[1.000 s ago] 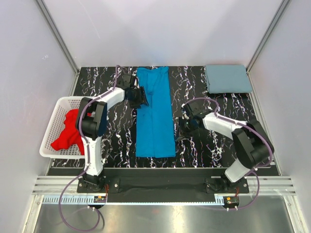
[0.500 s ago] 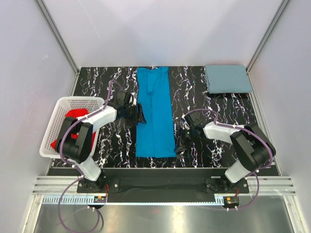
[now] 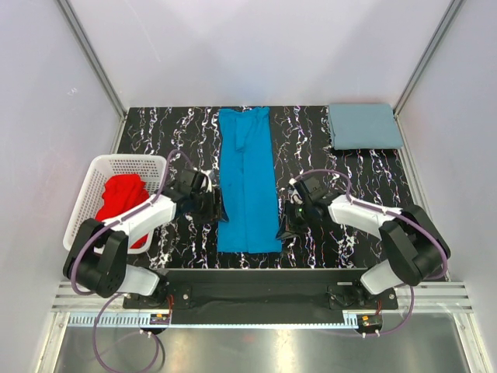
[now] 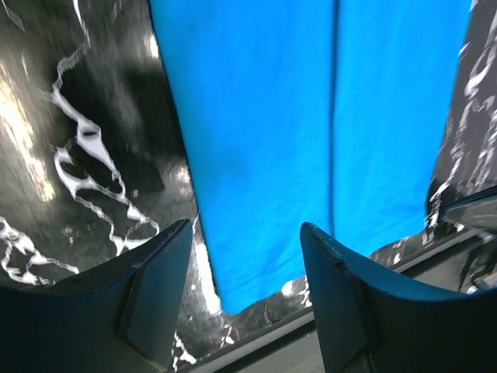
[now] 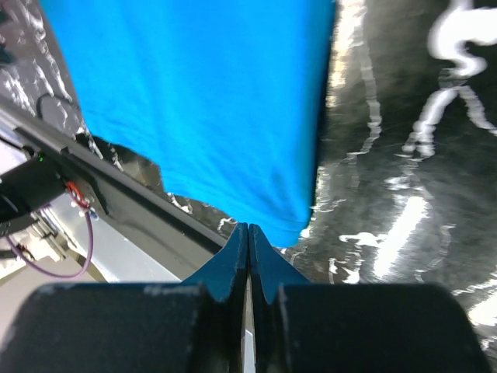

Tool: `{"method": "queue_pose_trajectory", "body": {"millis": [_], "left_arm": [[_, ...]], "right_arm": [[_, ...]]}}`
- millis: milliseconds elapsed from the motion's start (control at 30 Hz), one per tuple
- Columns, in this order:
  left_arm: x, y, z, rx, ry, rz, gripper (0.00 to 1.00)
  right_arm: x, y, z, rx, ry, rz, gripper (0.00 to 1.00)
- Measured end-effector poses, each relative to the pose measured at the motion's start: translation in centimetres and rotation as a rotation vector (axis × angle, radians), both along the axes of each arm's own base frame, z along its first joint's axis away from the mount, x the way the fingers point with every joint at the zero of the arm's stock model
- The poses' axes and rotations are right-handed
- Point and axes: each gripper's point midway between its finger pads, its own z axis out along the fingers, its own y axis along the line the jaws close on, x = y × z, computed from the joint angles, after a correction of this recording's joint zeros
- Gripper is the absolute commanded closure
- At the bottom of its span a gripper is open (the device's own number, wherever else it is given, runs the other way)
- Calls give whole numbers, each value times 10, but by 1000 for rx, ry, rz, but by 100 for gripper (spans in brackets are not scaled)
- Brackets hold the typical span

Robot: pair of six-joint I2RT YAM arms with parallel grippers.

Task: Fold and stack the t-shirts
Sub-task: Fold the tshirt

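Blue t-shirt (image 3: pixel 248 183) flat in long strip; left tool (image 4: pixel 245 233) released over its left edge; right tool (image 5: pixel 248 227) clenched beside near corner

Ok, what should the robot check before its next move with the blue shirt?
1. The blue shirt lies flat as one long strip: ok.
2. The left gripper is open by the strip's near left edge: ok.
3. The right gripper is open to grab: not ok, it is shut at the near right corner.
4. Cloth between any fingers: not ok, none seen.
5. The folded grey-blue shirt waits at the far right: ok.
6. The red shirt sits inside the basket: ok.
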Motion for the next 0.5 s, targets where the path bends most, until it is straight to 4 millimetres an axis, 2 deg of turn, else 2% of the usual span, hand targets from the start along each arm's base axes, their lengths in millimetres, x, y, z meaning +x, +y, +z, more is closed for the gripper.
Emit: {"method": "queue_pose_trajectory", "body": {"millis": [200, 400, 500], "left_arm": [[-28, 6, -18, 31, 55, -15, 36], [-49, 5, -20, 45, 52, -27, 36], [-55, 5, -21, 42, 49, -22, 36]], "right_arm": [[-5, 9, 0, 25, -5, 17, 94], [-23, -3, -29, -18, 62, 4, 94], [-26, -3, -30, -10, 72, 2, 94]]}}
